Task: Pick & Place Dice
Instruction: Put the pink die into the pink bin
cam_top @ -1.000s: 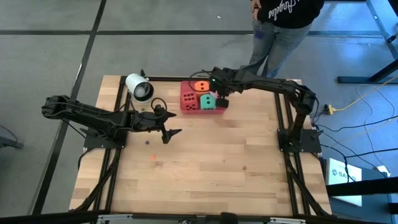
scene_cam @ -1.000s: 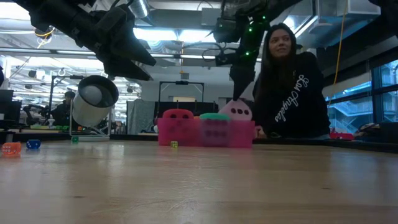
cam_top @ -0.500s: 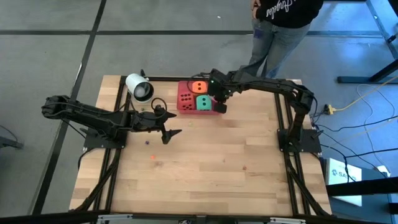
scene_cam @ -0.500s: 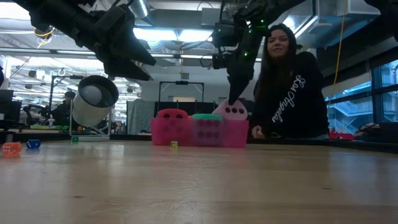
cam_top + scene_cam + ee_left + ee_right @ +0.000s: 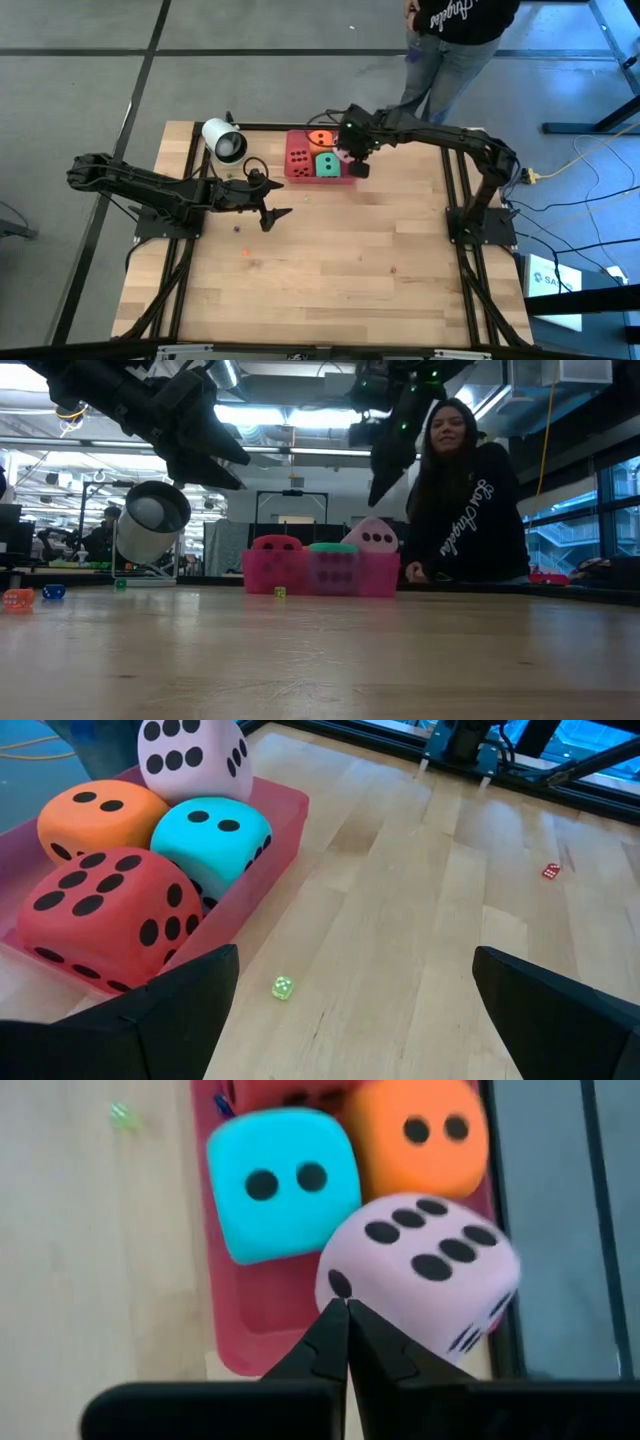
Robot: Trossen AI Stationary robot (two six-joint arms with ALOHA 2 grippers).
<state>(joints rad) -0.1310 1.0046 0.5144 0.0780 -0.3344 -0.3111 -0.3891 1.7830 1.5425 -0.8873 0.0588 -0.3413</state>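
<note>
While tilted on the pink plastic tray (image 5: pixel 268 816) rim near the far edge, light pink soft die (image 5: pixel 425 1270) released; right gripper (image 5: pixel 347 1312) pressed together, empty above.

Bright overhead light, blurred close-up

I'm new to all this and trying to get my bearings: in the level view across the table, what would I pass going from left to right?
Tiny orange die → small blue die → white cup → red die → green die → light pink die → person.
</note>
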